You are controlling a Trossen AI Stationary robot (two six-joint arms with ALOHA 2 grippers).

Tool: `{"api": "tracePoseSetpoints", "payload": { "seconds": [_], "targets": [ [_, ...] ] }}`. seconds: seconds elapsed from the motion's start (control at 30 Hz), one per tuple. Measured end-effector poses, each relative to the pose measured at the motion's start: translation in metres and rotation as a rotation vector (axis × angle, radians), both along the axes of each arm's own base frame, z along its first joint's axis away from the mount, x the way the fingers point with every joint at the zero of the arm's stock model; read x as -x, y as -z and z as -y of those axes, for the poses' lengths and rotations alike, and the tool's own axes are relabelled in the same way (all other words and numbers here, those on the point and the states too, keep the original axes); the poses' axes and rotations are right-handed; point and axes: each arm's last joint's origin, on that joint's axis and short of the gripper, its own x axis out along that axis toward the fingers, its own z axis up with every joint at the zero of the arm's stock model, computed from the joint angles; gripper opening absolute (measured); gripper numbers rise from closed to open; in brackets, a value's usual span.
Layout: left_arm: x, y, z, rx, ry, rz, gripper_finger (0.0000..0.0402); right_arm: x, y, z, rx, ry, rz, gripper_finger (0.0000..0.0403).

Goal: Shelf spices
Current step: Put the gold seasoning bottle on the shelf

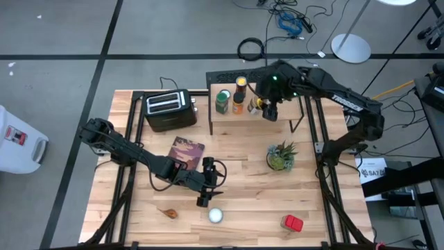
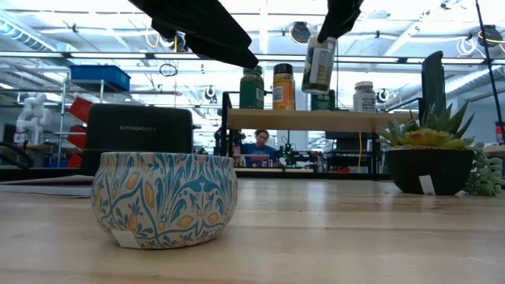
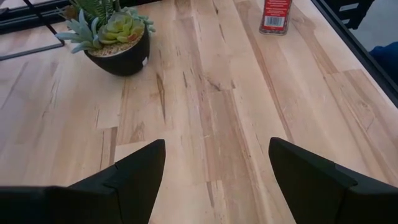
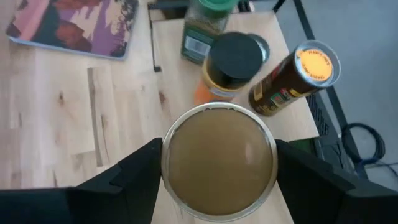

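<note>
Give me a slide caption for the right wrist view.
Right gripper holds a tan-lidded jar above the shelf beside several other spices.

table (image 1: 236, 149): toaster (image 1: 166, 111), book (image 1: 186, 153), plant (image 1: 279, 157), tins | shelf (image 1: 277, 121): several jars

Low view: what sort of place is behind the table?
Probably a robotics lab or workshop: ceiling trusses with strip lights, a white robot arm at the left, and a seated person among equipment behind the shelf.

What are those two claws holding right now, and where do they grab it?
The right gripper clamps a spice jar by its sides near the top, above the shelf. The left gripper is open, empty.
</note>
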Motion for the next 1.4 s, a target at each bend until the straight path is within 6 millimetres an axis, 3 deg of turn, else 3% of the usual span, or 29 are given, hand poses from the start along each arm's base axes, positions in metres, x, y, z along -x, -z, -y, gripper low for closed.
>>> {"api": "tracePoseSetpoints", "payload": {
  "seconds": [0.43, 0.67, 1.1, 1.4],
  "targets": [
    [0.0, 0.0, 0.0, 0.002, -0.001, -0.001, 0.0297, -0.003, -0.016, 0.037, -0.053, 0.026, 0.043, 0.0263],
    [0.0, 0.0, 0.0, 0.003, -0.002, -0.001, 0.0297, 0.001, -0.002, 0.051, -0.128, 0.076, -0.059, 0.0263],
    [0.0, 0.0, 0.0, 0.003, -0.001, -0.001, 0.0297, -0.015, 0.02, 0.07, -0.173, 0.085, -0.113, 0.0263],
    [0.0, 0.0, 0.0, 0.004, -0.002, -0.001, 0.0297, -0.017, 0.024, 0.074, -0.182, 0.077, -0.11, 0.0263]
  ]
}}
